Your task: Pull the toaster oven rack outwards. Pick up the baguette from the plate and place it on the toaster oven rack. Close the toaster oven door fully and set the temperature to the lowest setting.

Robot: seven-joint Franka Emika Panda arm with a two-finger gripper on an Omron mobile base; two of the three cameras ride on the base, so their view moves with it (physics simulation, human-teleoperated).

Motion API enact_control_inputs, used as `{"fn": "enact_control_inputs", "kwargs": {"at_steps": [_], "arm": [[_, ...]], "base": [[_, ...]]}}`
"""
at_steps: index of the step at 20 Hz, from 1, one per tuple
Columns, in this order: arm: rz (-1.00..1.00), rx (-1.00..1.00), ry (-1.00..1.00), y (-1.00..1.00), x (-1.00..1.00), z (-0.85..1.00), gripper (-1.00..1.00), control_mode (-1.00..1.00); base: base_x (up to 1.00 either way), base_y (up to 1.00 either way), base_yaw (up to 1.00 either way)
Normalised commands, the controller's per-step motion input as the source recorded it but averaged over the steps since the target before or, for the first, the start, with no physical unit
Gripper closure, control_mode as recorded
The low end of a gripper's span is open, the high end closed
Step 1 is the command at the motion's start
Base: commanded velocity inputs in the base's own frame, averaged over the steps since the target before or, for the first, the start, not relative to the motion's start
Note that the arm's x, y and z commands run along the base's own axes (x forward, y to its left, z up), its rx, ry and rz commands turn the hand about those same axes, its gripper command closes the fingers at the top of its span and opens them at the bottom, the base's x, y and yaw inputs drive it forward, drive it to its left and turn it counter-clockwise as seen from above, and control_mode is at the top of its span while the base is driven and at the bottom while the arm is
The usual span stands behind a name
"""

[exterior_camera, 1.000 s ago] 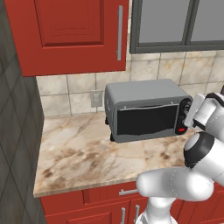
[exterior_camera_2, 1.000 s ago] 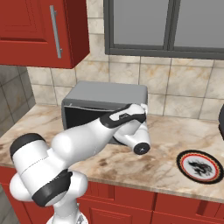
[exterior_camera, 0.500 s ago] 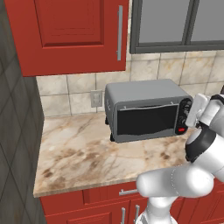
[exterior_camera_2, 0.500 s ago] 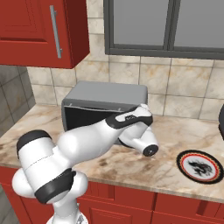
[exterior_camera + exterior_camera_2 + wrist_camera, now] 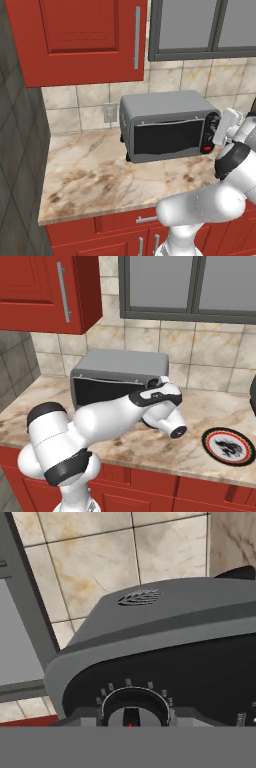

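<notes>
The jaws sat right at a top knob (image 5: 131,712), their state impossible to tell. That small stiff dial probably wanted a pinch across its rim. The toaster oven (image 5: 167,125) stood on the counter (image 5: 95,175), its toaster oven door (image 5: 165,137) nearly shut.

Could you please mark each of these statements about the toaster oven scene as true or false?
1. The toaster oven door is shut. True.
2. A baguette lies on the plate. False: the plate holds no bread.
3. The hand camera looks closely at a round knob on the toaster oven. True.
4. The toaster oven stands on the floor. False: it sits on the marble counter, under the red cabinet.
5. A red light shows on the control strip. True.
</notes>
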Motion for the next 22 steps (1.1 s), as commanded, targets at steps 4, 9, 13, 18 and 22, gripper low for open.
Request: {"fn": "enact_control_inputs", "kwargs": {"at_steps": [4,9,13,18,22], "arm": [[0.00,-0.17,-0.23,0.28,-0.24,-0.17,1.00,-1.00],[0.00,-0.21,-0.22,0.41,-0.14,-0.01,1.00,-1.00],[-0.05,-0.23,-0.12,0.56,0.00,0.00,1.00,-1.00],[-0.02,-0.13,-0.08,0.21,0.00,0.00,1.00,-1.00],[0.00,-0.05,-0.09,0.00,0.00,-0.01,1.00,-1.00]], "base": [[0.00,0.00,0.00],[0.00,0.00,0.00],[0.00,0.00,0.00],[0.00,0.00,0.00],[0.00,0.00,0.00]]}}
